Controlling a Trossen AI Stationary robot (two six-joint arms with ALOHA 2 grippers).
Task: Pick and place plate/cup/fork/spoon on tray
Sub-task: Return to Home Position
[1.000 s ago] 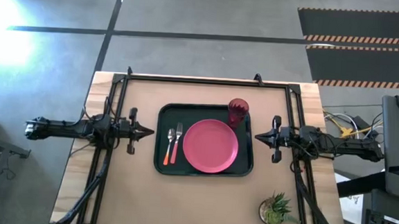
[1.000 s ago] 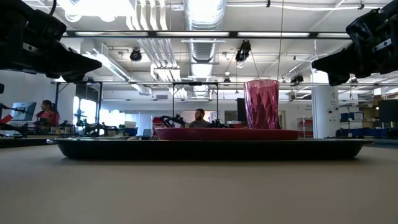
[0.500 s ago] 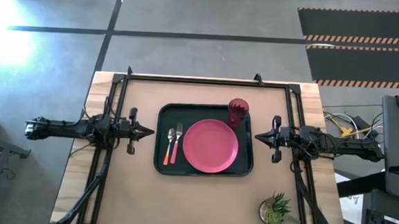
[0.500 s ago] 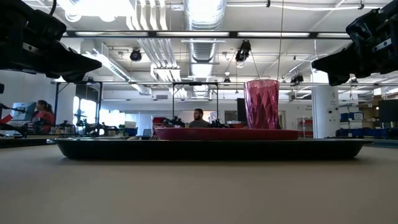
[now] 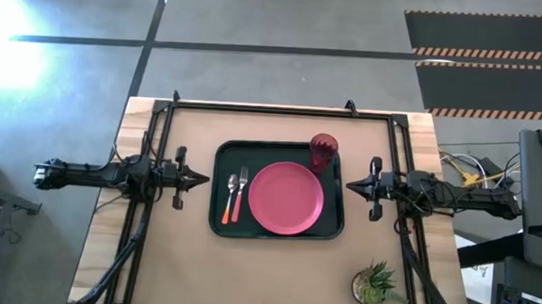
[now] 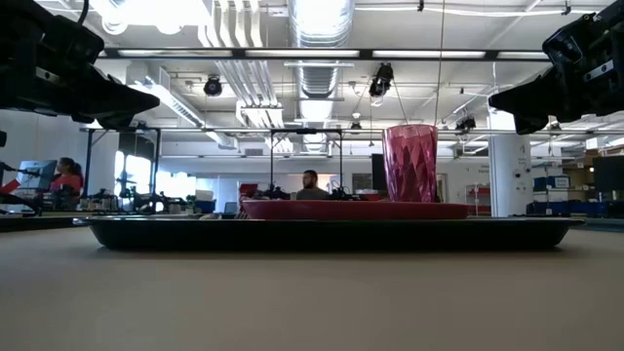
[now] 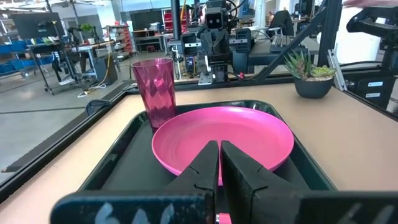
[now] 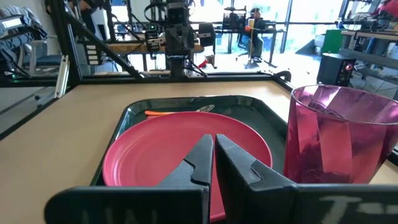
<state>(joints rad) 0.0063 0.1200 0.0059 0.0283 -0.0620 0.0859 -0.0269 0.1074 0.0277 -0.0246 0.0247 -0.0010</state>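
High view, starting at the left edge of the table point(image 5: 151, 258): the left arm lies stretched level toward the middle, and the left gripper point(image 5: 202, 178) hangs just beside the left rim of the tray point(image 5: 218, 219), apart from it. Its fingers point(image 7: 202, 168) are pressed together with only a thin slit between them and hold nothing. The tray sits in the middle of the table with all four tableware pieces in it. In its left part the spoon point(image 5: 229, 198) and the fork point(image 5: 240, 195) lie side by side and parallel, spoon to the left, metal ends toward the far rim and handles toward the near rim. To their right the plate point(image 5: 287, 198) lies flat and fills most of the tray's remaining floor. The cup point(image 5: 323, 151) stands upright in the tray's far right corner, just beside the plate's far edge. Past the tray's right rim the right gripper point(image 5: 351, 185) points back at the tray from the outstretched right arm, clear of the rim. Its fingers point(image 8: 200, 163) are likewise drawn together on nothing. A small potted plant point(image 5: 373, 286) stands near the table's near right corner, well apart from the tray.
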